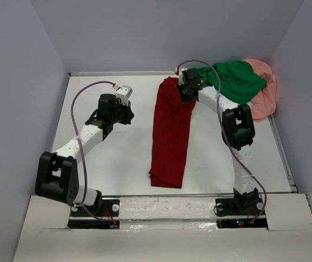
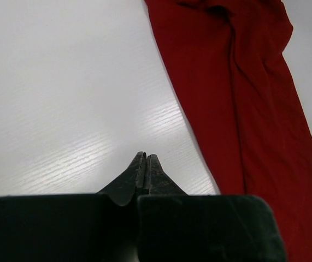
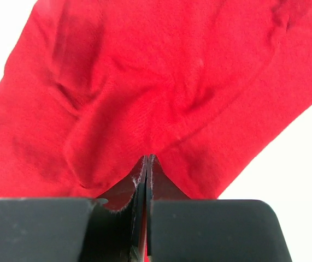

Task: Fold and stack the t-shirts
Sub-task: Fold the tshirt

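The dark red t-shirt [image 1: 169,136] lies as a long narrow strip down the middle of the white table. It also fills the right wrist view [image 3: 145,82] and the right side of the left wrist view [image 2: 254,109]. My right gripper [image 1: 184,90] [image 3: 146,157] is at the shirt's far right corner, shut and empty just above its cloth. My left gripper [image 1: 129,114] [image 2: 146,155] is shut and empty over bare table, left of the shirt. The bright green t-shirt [image 1: 235,79] lies crumpled on the salmon pink t-shirt [image 1: 262,93] at the far right corner.
The white table [image 1: 117,158] is boxed in by grey walls at the back and both sides. The right arm's elbow [image 1: 239,126] hangs over the table just in front of the green and pink pile.
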`<action>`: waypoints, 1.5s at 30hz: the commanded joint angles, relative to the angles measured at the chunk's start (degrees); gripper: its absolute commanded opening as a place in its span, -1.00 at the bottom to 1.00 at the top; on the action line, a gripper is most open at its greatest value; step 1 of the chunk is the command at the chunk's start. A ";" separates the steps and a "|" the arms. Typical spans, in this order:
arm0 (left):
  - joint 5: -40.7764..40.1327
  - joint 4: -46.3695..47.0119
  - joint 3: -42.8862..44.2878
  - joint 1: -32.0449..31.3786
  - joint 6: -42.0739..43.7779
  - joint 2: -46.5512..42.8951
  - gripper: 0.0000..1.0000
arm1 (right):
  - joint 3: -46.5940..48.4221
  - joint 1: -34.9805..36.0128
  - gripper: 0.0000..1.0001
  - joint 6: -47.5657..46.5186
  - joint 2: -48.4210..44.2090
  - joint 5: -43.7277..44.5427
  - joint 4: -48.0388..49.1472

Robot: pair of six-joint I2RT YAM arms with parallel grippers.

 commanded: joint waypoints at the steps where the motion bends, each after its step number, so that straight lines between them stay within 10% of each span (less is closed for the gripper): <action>1: 0.52 2.89 -0.70 -0.12 -0.19 0.04 -1.00 | 1.66 0.50 -1.00 -0.69 -2.69 0.27 5.76; 19: 0.61 3.16 -1.67 -0.12 -0.10 -4.36 -1.00 | 25.90 -0.56 -1.00 7.30 19.79 -7.63 -19.97; 45: 0.87 4.56 -3.25 0.85 -0.19 -7.87 -1.00 | 45.44 -1.08 -1.00 10.56 30.89 0.69 -1.20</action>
